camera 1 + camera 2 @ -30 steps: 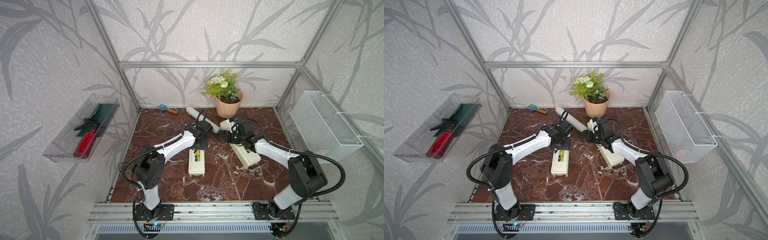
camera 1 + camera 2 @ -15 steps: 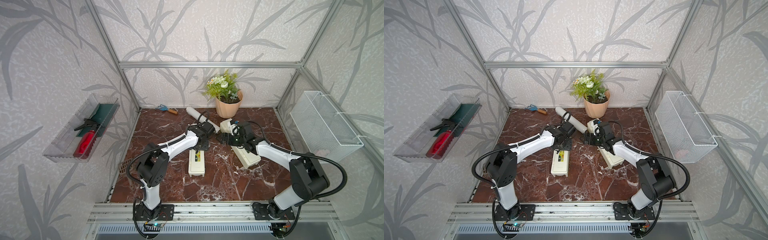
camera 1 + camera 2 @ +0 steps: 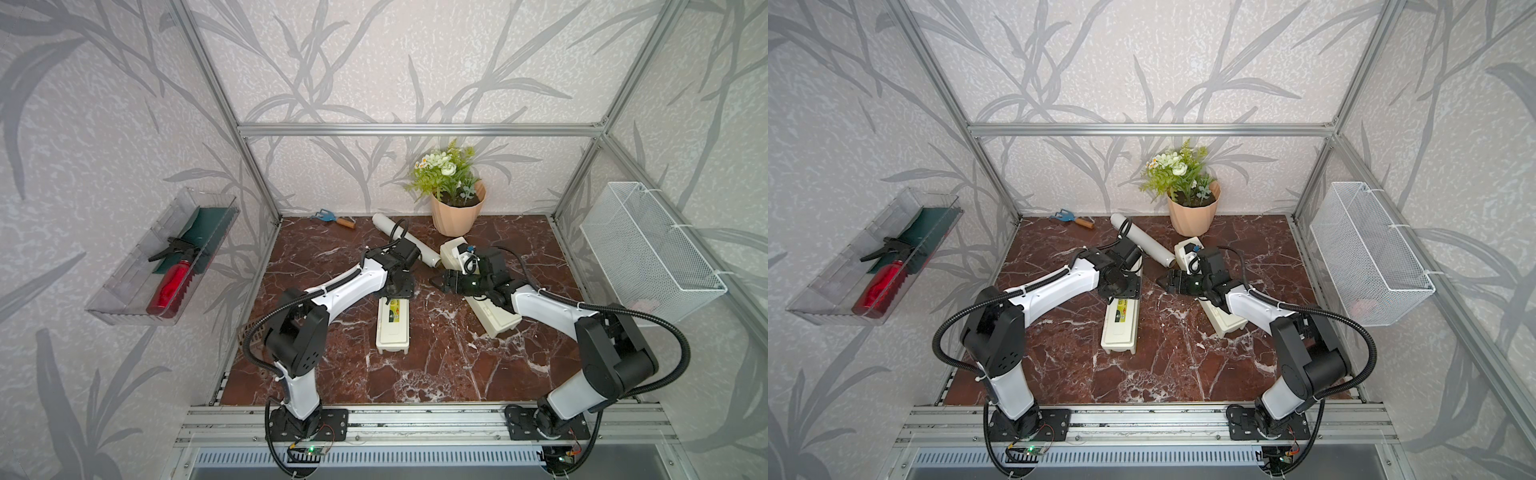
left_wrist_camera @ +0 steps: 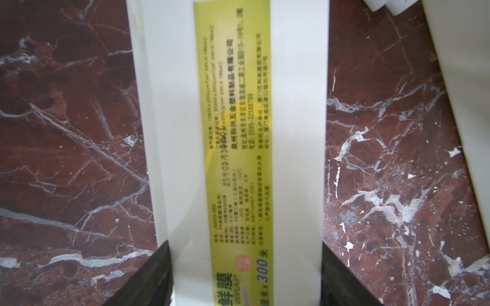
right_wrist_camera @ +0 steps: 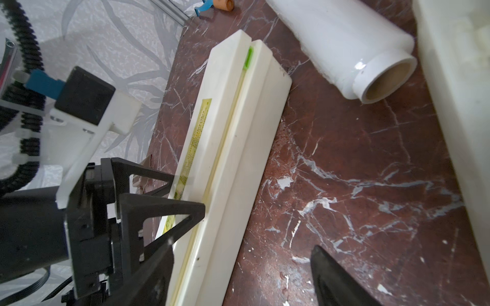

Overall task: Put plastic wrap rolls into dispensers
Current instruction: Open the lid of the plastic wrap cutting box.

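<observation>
The left gripper (image 4: 244,246) straddles the middle of the dispenser (image 3: 392,328), across its front-to-back long axis; clamped or not, cannot tell. The right gripper (image 3: 435,281) is spread, empty, just beside. 1 roll (image 3: 417,249) lies diagonally behind both.

Both top views are lit brightly and evenly — only soft shadows are cast beneath the arms (image 3: 353,286) on the marble tabletop (image 3: 436,374). The aluminium frame posts (image 3: 258,174) are splayed by wide-angle distortion. In the left wrist view the dispenser (image 4: 297,132) is smeared by blur, the small print of its label (image 4: 233,132) left unreadable, and a grey shadow is laid along it. In the right wrist view a small glare spot is caught on the plastic wrap roll (image 5: 344,39).
</observation>
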{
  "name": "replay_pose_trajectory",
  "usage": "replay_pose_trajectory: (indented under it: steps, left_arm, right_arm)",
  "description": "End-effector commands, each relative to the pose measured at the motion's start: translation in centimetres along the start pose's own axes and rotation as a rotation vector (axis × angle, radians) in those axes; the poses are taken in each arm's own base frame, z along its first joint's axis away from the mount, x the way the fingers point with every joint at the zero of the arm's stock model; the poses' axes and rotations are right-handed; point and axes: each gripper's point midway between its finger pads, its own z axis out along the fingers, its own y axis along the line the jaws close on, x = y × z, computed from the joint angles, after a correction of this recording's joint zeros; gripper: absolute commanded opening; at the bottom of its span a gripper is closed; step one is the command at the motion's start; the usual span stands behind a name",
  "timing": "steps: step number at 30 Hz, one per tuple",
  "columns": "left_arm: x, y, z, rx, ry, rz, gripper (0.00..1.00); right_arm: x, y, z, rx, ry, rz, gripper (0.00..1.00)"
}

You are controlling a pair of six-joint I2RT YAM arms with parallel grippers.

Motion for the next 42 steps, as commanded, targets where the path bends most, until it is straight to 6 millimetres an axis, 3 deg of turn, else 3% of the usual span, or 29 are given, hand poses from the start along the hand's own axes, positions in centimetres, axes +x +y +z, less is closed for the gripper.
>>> replay_pose_trajectory:
  steps: [1,4,7,10,11,18,22,28,32,35,36,42]
  left_arm:
    - [2.3,-0.3,-0.2,0.090,0.096,0.040,0.65]
    - [2.2,-0.6,-0.6,0.179,0.099,0.031,0.63]
    - [1.7,-0.7,-1.1,0.267,0.098,0.011,0.62]
    - [1.7,-0.6,-1.5,0.327,0.116,0.007,0.61]
    - [1.7,-0.6,-1.5,0.336,0.118,0.007,0.61]
    - [1.7,-1.0,-1.7,0.424,0.131,0.003,0.60]
    - [1.4,-0.8,-1.8,0.437,0.130,0.002,0.59]
    - [1.0,-0.7,-2.0,0.472,0.116,-0.015,0.59]
    - [0.6,-0.1,-2.4,0.461,0.093,-0.022,0.69]
    - [-0.7,1.8,-3.5,0.428,0.012,-0.065,0.79]
    - [-1.3,2.5,-4.0,0.416,-0.027,-0.076,0.98]
    - [-3.3,8.6,-7.7,0.308,-0.220,-0.198,0.99]
  right_arm:
    - [0.2,0.4,0.5,-0.045,0.022,-0.008,0.79]
    - [0.3,1.0,0.9,-0.034,0.051,-0.041,0.73]
    - [0.5,1.2,1.7,-0.018,0.088,-0.058,0.60]
    - [-0.2,2.2,2.4,-0.042,0.087,-0.062,0.37]
    - [0.0,1.7,3.2,-0.038,0.101,-0.055,0.36]
    - [-0.7,3.9,6.7,-0.062,0.154,-0.090,0.20]
    - [-0.7,4.6,8.8,-0.073,0.172,-0.104,0.19]
    - [-0.8,4.9,10.3,-0.083,0.186,-0.097,0.19]
    - [-0.7,6.9,10.6,-0.147,0.171,-0.110,0.19]
    - [-0.2,8.6,10.9,-0.180,0.164,-0.126,0.19]
    - [0.0,9.0,11.1,-0.190,0.163,-0.122,0.19]
    - [1.0,10.1,12.2,-0.201,0.175,-0.115,0.18]
